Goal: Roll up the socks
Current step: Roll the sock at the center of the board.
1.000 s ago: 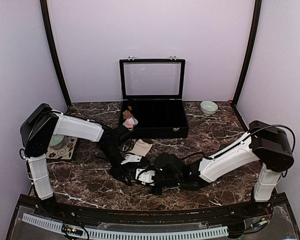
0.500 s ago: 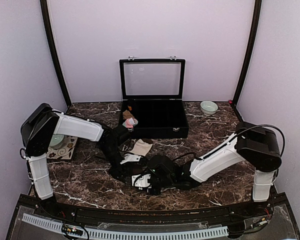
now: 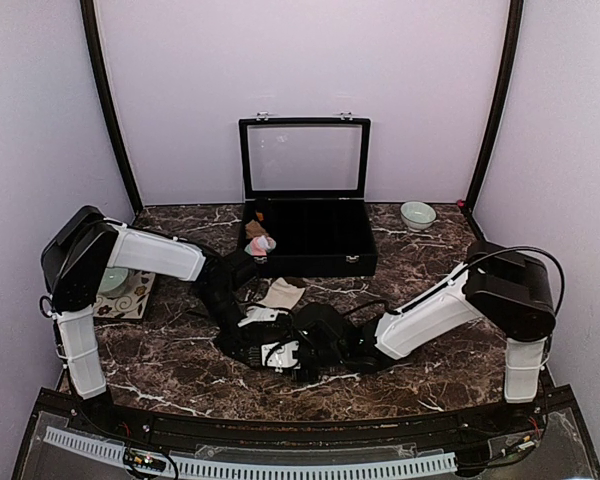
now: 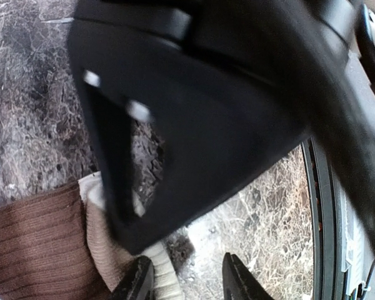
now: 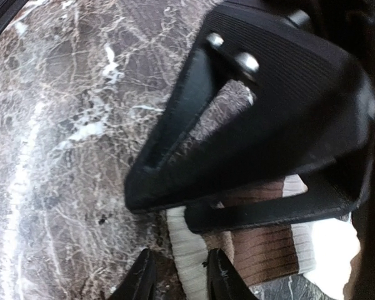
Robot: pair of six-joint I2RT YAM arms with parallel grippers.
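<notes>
The dark marble table fills the floor of the enclosure. The left arm reaches in from 9 o'clock and the right arm from 4 o'clock, and their wrists meet close together at 6 o'clock of the table's centre. A black display case stands at 12 o'clock with its glass lid raised upright. A patterned mat lies at 9 o'clock, partly under the left arm. The cream-beige sock, banded in dark brown, lies on the marble beneath both wrists. The pink sock sits bunched at the case's front left corner, at 11 o'clock. A flat cream cloth lies between the case and the wrists. A pale green bowl stands at 1 o'clock. The left gripper has its fingers apart: the banded sock's cream edge lies against one finger, with bare marble across the rest of the gap. The right gripper is likewise parted, with the sock's cream rib in its gap and a sliver of marble beside one finger. Neither is seen clamping.
</notes>
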